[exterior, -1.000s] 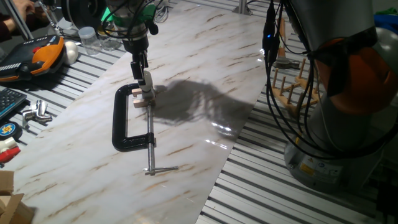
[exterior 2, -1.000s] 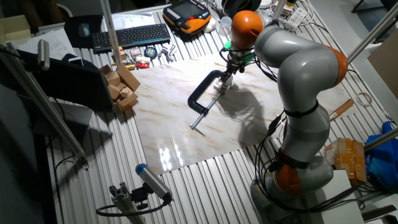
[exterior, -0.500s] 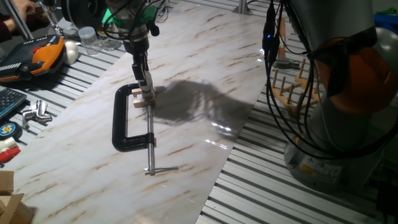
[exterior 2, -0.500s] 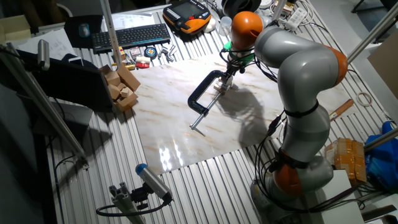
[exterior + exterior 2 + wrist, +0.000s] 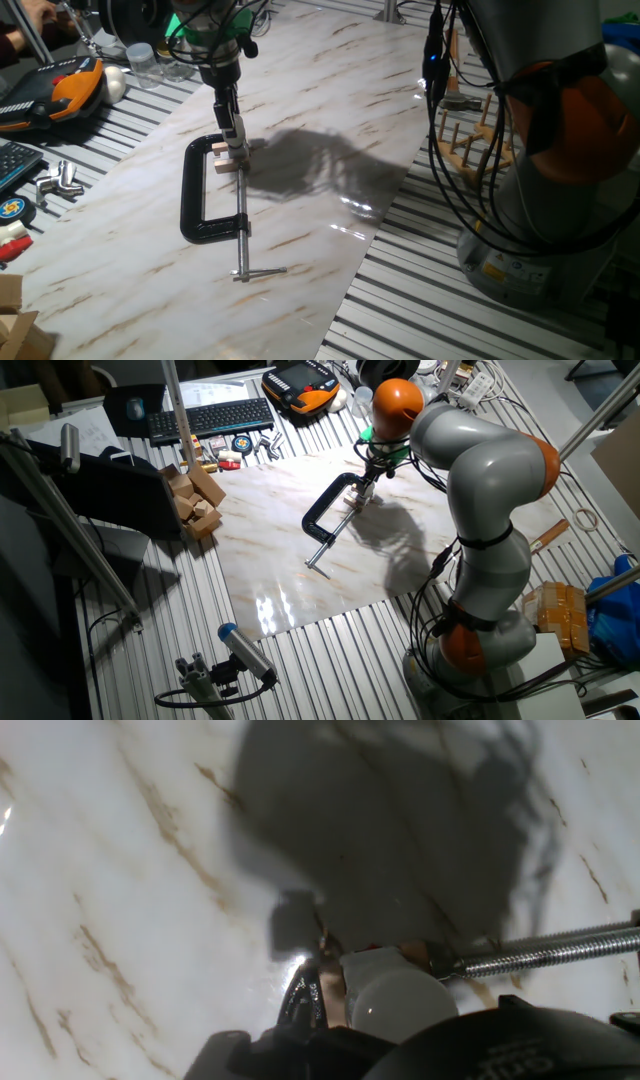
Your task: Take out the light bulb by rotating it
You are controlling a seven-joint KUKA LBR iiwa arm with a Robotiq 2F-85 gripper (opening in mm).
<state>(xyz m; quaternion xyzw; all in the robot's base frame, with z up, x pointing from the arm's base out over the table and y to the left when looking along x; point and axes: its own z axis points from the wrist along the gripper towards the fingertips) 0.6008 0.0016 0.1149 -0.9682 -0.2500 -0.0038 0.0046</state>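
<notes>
On the marble surface [image 5: 330,90], at the clamp's [image 5: 205,200] twelve o'clock, the pincer [image 5: 233,135] is clamped on the light bulb [image 5: 398,1005], whose block [image 5: 228,165] the clamp pins for twisting.

A robotics lab: slatted aluminium bench [image 5: 330,660], keyboard [image 5: 210,417], teach pendant [image 5: 300,382].

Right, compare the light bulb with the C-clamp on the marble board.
The light bulb is small, round and frosted white; the C-clamp is far larger, black and C-shaped. The bulb sits between the fingers of the gripper; the clamp lies flat on the marble board, ungripped. Both meet at the wooden block.
</notes>
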